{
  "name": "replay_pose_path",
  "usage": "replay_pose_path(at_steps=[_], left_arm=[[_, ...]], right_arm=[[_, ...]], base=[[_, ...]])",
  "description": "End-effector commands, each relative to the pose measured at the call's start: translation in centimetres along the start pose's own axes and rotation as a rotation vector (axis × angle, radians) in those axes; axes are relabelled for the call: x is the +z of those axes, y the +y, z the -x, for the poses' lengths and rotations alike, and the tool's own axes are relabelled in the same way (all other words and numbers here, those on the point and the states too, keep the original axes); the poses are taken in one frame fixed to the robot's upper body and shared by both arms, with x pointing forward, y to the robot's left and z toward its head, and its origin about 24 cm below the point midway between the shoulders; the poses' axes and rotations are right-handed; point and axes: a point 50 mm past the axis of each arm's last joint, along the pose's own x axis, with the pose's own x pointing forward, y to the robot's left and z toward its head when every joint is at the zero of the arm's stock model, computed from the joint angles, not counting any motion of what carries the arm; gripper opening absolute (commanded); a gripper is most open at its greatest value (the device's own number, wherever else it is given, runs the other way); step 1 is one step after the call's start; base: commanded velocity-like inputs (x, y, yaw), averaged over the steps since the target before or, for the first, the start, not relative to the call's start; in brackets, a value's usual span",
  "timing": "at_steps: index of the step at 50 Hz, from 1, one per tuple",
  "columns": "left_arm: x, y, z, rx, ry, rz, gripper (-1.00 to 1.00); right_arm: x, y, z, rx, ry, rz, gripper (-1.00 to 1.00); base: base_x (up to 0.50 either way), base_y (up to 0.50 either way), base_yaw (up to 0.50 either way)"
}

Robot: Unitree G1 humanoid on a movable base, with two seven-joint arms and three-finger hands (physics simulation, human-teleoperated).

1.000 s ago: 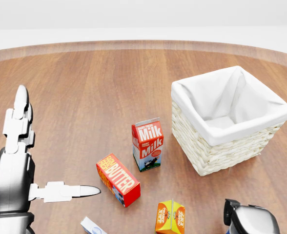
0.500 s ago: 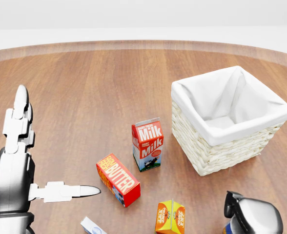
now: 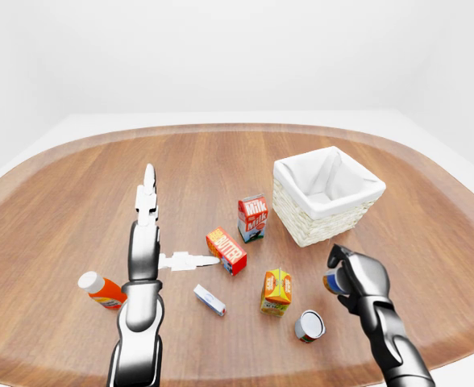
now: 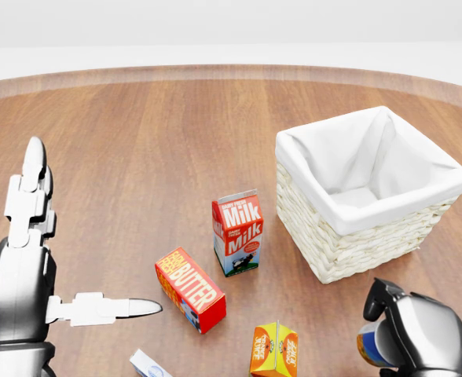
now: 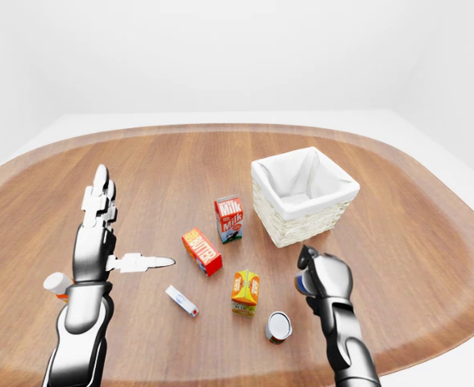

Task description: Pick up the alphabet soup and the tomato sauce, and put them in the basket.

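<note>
My right hand (image 4: 413,336) is shut on the alphabet soup can (image 4: 371,344), which has a blue and orange label, and holds it above the table at the bottom right of the head view, just below the basket (image 4: 357,250). The basket is woven, has a white cloth lining, and nothing shows inside it. A second can, the tomato sauce (image 3: 309,325), stands upright on the table to the left of my right forearm. My left hand (image 4: 74,251) is open and empty, raised at the left with its fingers spread.
A milk carton (image 4: 237,232) stands left of the basket. A red butter box (image 4: 189,288), an orange juice carton (image 4: 274,349) and a small white box (image 4: 148,365) lie below it. An orange bottle (image 3: 101,290) lies by my left forearm.
My right hand has risen further into the head view, and the can it holds now shows. The left hand and the table's objects have not moved.
</note>
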Motion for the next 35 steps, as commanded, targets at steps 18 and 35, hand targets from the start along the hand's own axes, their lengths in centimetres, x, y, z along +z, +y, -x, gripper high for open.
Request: replay_pose_path(at_steps=[18,35], left_arm=[[-0.1,0.1,0.0,0.005,0.002,-0.002,1.00],[-0.1,0.1,0.0,0.005,0.002,-0.002,1.00]], right_arm=[[1.8,-5.3,0.3,-0.245,-0.026,-0.220,-1.00],[4.1,-9.5,0.8,-0.353,-0.129,-0.300,-1.00]], base=[[0.00,0.00,0.00],[0.00,0.00,0.00]])
